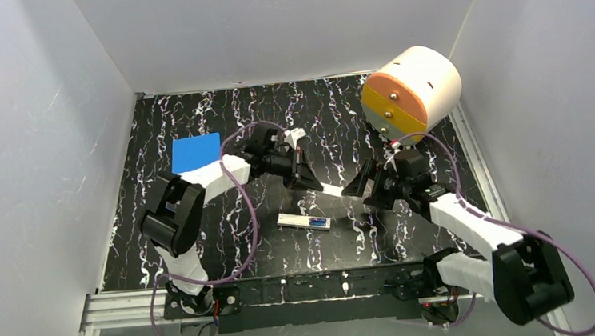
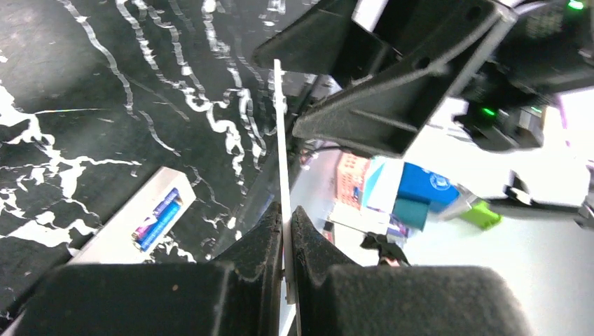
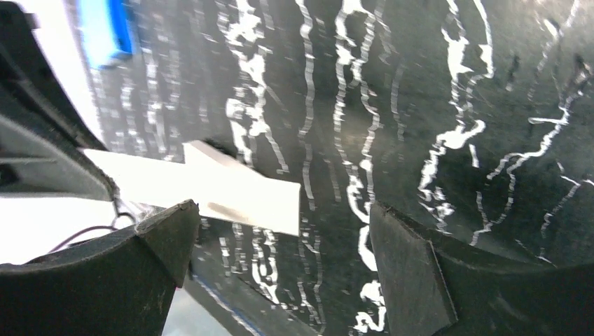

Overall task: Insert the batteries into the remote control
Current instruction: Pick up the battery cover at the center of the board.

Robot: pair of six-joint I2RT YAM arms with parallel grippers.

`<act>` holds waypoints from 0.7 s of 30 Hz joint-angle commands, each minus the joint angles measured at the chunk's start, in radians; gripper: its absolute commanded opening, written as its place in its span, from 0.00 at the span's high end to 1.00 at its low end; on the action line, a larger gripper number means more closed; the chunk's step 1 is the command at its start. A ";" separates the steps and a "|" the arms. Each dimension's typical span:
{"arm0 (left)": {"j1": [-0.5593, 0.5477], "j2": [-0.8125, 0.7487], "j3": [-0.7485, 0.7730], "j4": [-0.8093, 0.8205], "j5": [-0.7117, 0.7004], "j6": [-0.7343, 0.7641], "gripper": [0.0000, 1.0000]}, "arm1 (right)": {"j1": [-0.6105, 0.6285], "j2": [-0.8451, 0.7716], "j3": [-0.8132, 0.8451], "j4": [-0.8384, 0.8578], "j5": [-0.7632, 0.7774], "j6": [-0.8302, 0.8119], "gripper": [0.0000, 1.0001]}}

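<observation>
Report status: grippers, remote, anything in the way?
Left gripper shut on thin white cover. Right gripper open around its free end. Remote on table, blue batteries inside. Nothing covering it.

Surface [image 1: 330, 117]: black with white marbled veining; matte.
Blue pad [image 1: 197, 152]: flat rectangle; lay on the surface near the far-left corner, well apart from the drum.
Drum [image 1: 424, 78]: cream cylinder lying on its side at the far-right corner, close to the right edge; its orange-and-yellow end face [image 1: 394, 108] was turned towards the near-left.
Walls [image 1: 267, 26]: plain white panels stood along the left, far and right edges.
Rail [image 1: 129, 308]: aluminium profile ran along the near edge.
</observation>
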State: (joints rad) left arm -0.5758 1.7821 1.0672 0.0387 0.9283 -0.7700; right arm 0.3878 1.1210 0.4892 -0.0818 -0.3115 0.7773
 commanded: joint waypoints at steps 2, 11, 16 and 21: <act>0.104 -0.128 0.075 -0.049 0.317 0.048 1.00 | -0.062 -0.151 -0.061 0.271 -0.210 0.152 0.01; 0.116 -0.208 0.133 0.020 0.466 -0.010 1.00 | -0.066 -0.209 -0.071 0.767 -0.389 0.413 0.11; 0.116 -0.223 0.133 0.020 0.448 -0.017 1.00 | -0.066 -0.227 -0.055 0.826 -0.386 0.461 0.33; 0.117 -0.228 0.121 0.022 0.428 -0.026 1.00 | -0.066 -0.233 -0.080 0.912 -0.397 0.535 0.53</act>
State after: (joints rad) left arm -0.4603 1.5978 1.1801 0.0669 1.3323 -0.7834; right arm 0.3225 0.9073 0.3885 0.6819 -0.6765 1.2301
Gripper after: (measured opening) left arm 0.041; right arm 0.516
